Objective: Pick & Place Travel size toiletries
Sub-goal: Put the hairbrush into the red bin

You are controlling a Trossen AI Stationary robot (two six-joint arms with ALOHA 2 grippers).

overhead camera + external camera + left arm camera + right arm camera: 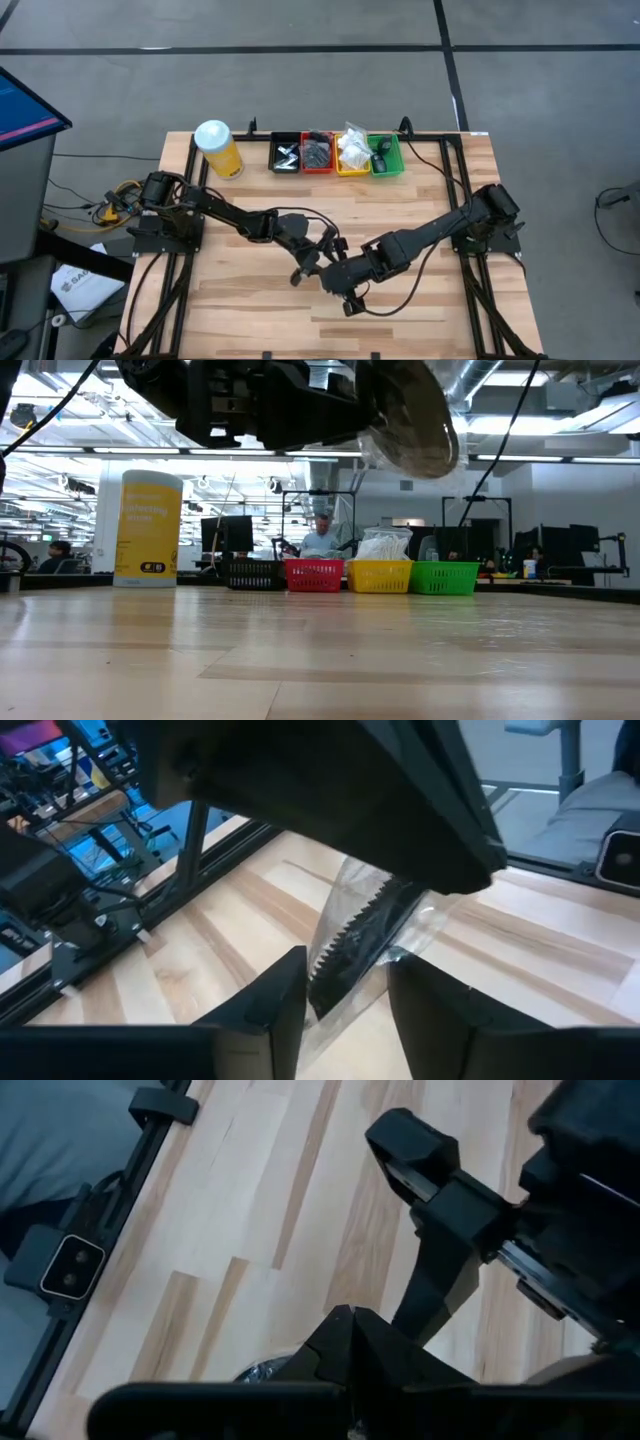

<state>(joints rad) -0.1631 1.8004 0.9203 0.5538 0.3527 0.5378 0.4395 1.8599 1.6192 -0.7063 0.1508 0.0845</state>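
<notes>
A clear plastic sachet [350, 945] with a black toothed piece inside hangs above the middle of the table. My right gripper [350, 1325] is shut over its upper part, and in the left wrist view its dark body [330, 800] covers that part. My left gripper [345, 995] comes at the sachet almost level. Its two fingers are apart, one on each side of the sachet's lower part. In the high view both grippers meet at the table's centre, left [316, 258] and right [334, 272]. The low view shows the sachet [410, 422] well above the tabletop. My right gripper is shut on the sachet's upper end [415, 905], slanting down from above. Its own body hides the place of contact. The sachet hangs below it, tilted and clear of the table. My left gripper has the sachet's lower part [335, 982] between its fingers; whether they touch it I cannot tell.
Along the far edge stand a black tray [285, 153], a red tray [317, 153], a yellow tray [352, 155] and a green tray [386, 156], each with small items. A tall yellow canister [218, 148] with a white lid stands to their left. Bare wood lies near the front edge.
</notes>
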